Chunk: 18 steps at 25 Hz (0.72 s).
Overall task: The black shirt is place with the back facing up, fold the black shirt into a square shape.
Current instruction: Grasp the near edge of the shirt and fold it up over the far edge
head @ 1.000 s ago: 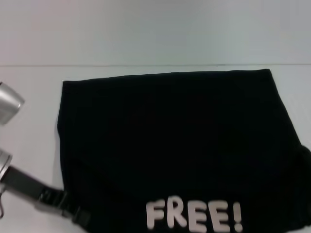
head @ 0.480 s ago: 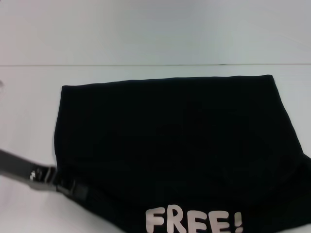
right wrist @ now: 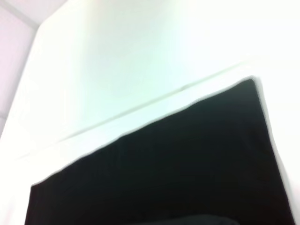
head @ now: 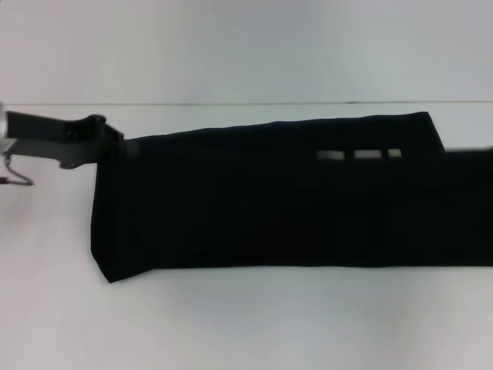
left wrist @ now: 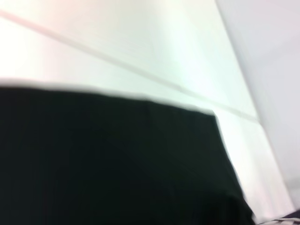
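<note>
The black shirt (head: 269,208) lies across the white table as a long, low band, its near part folded over toward the far edge. Bits of a white print (head: 360,154) peek out near its far right side. My left gripper (head: 115,145) is at the shirt's far left corner, shut on the cloth edge there. A dark blurred shape at the right border, level with the far edge, is part of the shirt; my right gripper (head: 471,156) is out of the picture. The left wrist view shows the black shirt (left wrist: 117,164) filling its lower half. The right wrist view shows the black shirt (right wrist: 164,173) and no fingers.
The white table (head: 231,324) stretches bare in front of the shirt and to its left. A thin seam (head: 246,102) runs across the table behind the shirt. A grey wall rises beyond it.
My left gripper swept from the near left corner up to the far left corner, carrying the near edge over. The "FREE!" print flipped out of sight and the shirt became a narrow band.
</note>
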Motion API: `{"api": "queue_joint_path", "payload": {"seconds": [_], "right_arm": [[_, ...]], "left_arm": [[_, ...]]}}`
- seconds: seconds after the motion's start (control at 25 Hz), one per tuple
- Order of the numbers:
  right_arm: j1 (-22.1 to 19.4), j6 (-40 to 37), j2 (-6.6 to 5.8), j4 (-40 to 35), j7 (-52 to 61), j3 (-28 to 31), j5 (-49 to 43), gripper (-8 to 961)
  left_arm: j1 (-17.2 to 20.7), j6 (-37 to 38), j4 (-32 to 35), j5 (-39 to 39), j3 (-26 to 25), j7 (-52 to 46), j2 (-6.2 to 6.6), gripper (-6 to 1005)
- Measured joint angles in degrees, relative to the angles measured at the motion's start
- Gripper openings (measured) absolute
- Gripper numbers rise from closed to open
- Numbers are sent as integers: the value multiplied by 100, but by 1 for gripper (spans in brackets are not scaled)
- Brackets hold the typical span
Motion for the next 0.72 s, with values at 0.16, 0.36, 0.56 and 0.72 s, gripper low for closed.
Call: {"api": "queue_joint_path", "payload": {"seconds": [0.16, 0.36, 0.56, 0.72], "right_arm": [[461, 1226, 23, 876, -49, -306, -67, 51], [752, 2452, 360, 1174, 3, -898, -75, 52], [921, 3389, 538, 1289, 33, -1294, -79, 52], [1002, 3891, 605, 1341, 34, -1605, -79, 52]], "left_arm": [[-135, -1218, -394, 14, 553, -222, -101, 1], [-166, -2037, -438, 27, 1030, -408, -309, 1], [-213, -2685, -432, 20, 1122, -441, -388, 1], [-244, -3049, -430, 5, 1126, -408, -413, 1]]}}
